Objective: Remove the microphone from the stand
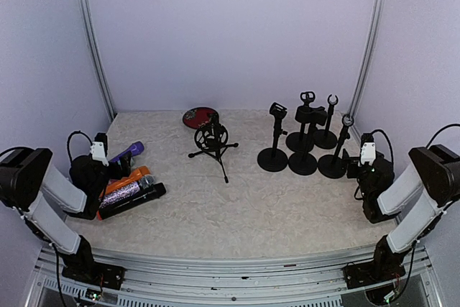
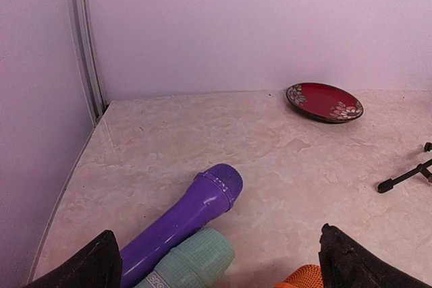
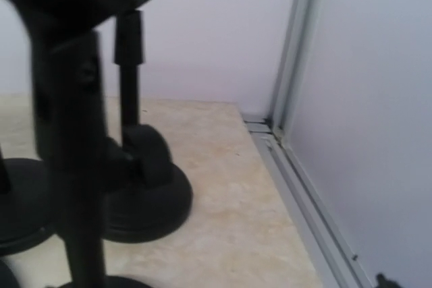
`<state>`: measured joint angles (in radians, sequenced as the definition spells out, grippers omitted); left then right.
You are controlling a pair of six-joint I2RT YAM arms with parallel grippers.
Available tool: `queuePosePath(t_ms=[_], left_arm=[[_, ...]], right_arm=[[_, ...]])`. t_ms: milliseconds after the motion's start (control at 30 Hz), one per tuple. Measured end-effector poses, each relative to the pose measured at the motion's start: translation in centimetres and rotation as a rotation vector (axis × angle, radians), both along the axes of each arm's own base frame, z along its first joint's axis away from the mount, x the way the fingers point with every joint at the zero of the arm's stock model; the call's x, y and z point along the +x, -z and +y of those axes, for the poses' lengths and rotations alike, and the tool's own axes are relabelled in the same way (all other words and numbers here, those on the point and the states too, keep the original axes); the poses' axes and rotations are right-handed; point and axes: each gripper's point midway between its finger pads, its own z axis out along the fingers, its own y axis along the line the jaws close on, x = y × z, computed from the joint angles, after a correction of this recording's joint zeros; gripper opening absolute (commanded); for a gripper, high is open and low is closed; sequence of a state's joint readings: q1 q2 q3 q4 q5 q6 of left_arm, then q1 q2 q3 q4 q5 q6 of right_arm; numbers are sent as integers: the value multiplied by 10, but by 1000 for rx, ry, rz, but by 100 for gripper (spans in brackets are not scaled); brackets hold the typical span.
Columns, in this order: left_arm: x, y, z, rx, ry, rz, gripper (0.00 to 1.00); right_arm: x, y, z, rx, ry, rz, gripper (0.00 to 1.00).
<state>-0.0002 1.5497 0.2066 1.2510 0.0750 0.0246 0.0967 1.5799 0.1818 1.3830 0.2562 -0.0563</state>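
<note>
We are looking at a pale, stone-look table [image 1: 259,210] with light purple walls [image 1: 230,34] standing around it. The microphone [image 1: 213,133] is sitting in the three-legged stand [image 1: 215,152], and a red plate [image 1: 199,116] is lying just behind that stand. We are holding the left gripper [image 2: 216,251] wide open, well off to the stand's left, and the right gripper [image 1: 352,165] open, well off to its right.

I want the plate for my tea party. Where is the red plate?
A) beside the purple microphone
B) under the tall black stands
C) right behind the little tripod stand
C: the red plate sits just behind the tripod stand, in the middle at the back.
</note>
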Motion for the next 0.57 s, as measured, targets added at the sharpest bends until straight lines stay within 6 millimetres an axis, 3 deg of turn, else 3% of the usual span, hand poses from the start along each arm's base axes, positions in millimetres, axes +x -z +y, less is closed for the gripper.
queuePosePath(t_ms=[567], left_arm=[[4, -9, -1, -21, 9, -31, 99]], right_arm=[[2, 0, 0, 10, -18, -3, 100]])
